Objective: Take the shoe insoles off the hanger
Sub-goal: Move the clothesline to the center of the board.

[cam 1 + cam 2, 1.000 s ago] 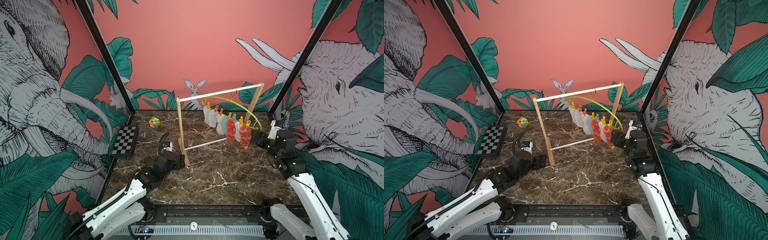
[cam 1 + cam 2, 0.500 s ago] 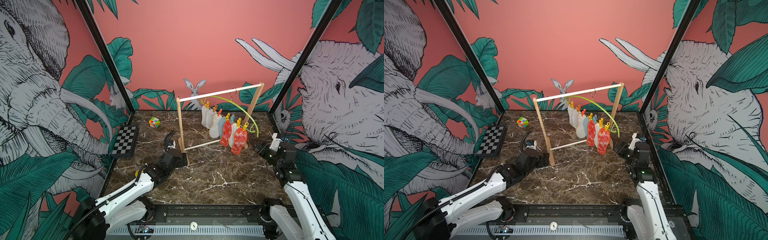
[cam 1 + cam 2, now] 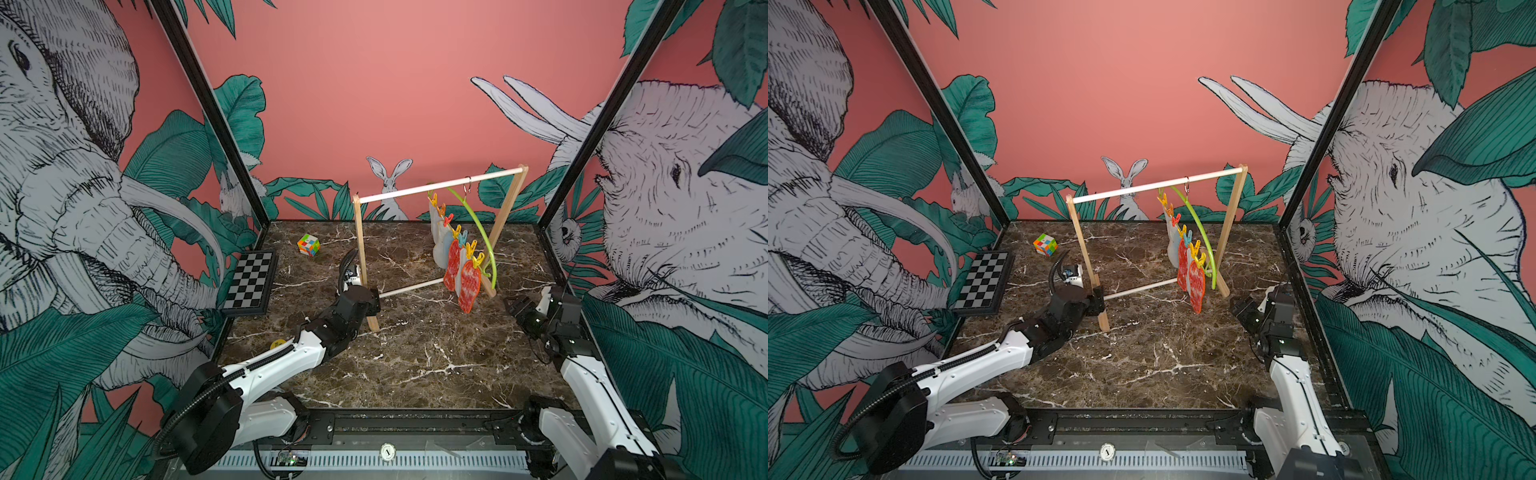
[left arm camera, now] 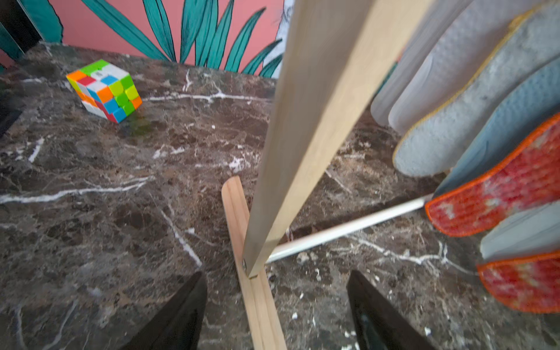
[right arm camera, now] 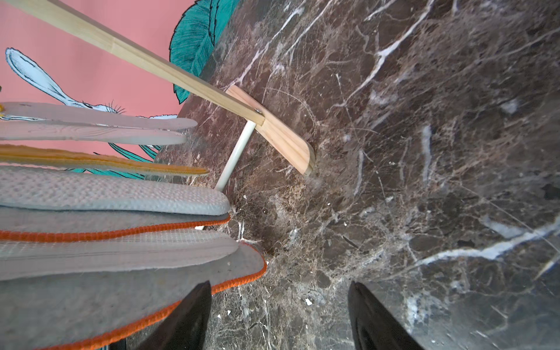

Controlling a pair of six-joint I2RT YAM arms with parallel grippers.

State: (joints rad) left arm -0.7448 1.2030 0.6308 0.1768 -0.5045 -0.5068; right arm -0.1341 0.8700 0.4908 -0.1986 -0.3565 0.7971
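Note:
Several shoe insoles [image 3: 468, 286] [image 3: 1196, 286] hang in a row from clips on the lime-green hanger [image 3: 478, 226] [image 3: 1200, 232]. The nearest and the third are mottled red with orange edging [image 4: 500, 194] [image 5: 121, 291]. The hanger hooks on the rack's white rod [image 3: 415, 190]. My left gripper [image 3: 376, 300] [image 4: 277, 303] is open, above the table. Its jaws are by the rack's left wooden post without touching it. My right gripper [image 3: 510, 305] [image 5: 278, 306] is open beside the tip of the nearest red insole, holding nothing.
A wooden rack [image 3: 360, 245] [image 3: 1229, 224] stands across the marble table. A colour cube [image 3: 308, 244] [image 4: 104, 90] lies at the back left. A chessboard [image 3: 250, 286] leans at the left edge. A small yellow disc [image 3: 277, 344] lies near the left arm.
The hanger and insoles have swung forward and to the left. My left gripper has moved up to the rack's left post. My right arm has dropped lower. Both pairs of jaws have narrowed a little.

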